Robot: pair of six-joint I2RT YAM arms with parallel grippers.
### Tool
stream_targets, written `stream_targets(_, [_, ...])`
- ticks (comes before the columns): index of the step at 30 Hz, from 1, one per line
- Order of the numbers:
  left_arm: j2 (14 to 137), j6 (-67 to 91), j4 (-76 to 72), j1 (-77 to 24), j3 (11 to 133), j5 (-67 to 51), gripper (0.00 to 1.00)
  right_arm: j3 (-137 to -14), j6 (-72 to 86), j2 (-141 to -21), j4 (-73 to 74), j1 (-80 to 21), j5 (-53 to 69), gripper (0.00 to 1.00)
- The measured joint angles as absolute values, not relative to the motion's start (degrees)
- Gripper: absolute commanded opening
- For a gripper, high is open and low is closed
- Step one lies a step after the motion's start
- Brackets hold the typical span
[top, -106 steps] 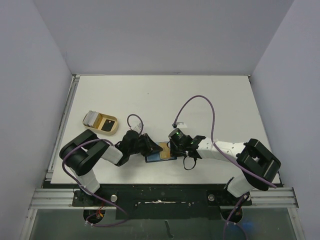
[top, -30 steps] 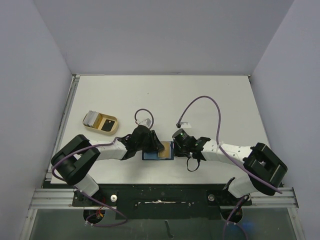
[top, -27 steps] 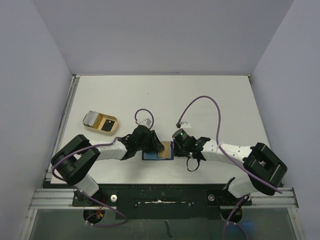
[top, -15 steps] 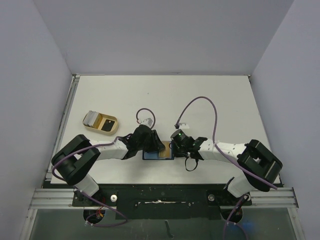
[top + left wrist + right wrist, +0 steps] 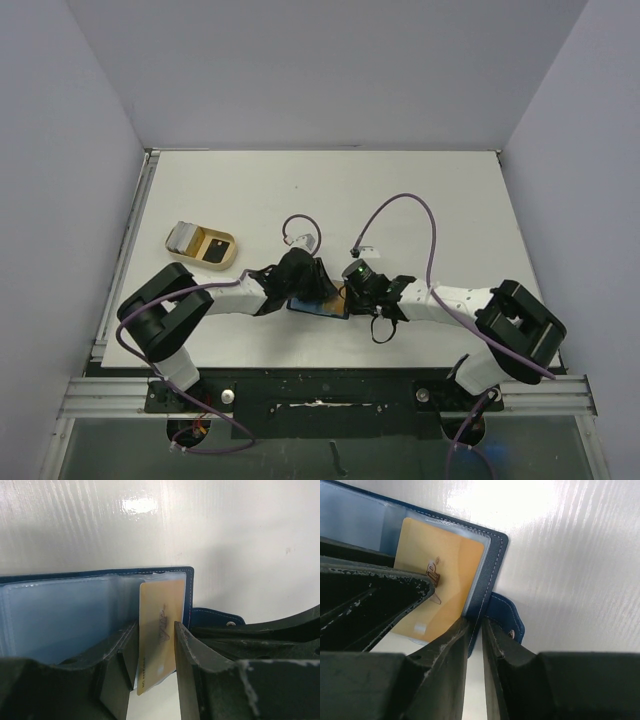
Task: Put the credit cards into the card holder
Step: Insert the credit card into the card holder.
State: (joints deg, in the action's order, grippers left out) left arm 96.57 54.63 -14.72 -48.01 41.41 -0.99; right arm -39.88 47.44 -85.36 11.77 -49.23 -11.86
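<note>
The left gripper (image 5: pixel 155 632) clasps the gold card (image 5: pixel 161 615), half-slotted into the wallet (image 5: pixel 60 610) at six o'clock. The right gripper (image 5: pixel 475 630) pinches its rim. Next, I'd reckon, a straight push deeper.

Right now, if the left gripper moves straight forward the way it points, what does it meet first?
Probably the open card holder: the left gripper straddles the gold credit card, already partly in a sleeve, and its fingertips sit just before the clear sleeves. Depth is hard to judge.
</note>
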Motion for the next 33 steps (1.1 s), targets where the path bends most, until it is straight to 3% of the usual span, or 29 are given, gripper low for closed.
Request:
stream_targets(14, [94.26,54.33,-10.04,-48.31,41.41,1.08,0.35,-39.29,47.44,-80.14,13.37,-49.21,-13.58,0.2])
stream_targets(33, [94.19,55.64,-12.88,-48.45,40.23,-1.89,0.35,-38.37,47.62,-83.31,13.1,-49.19,-14.5,0.19])
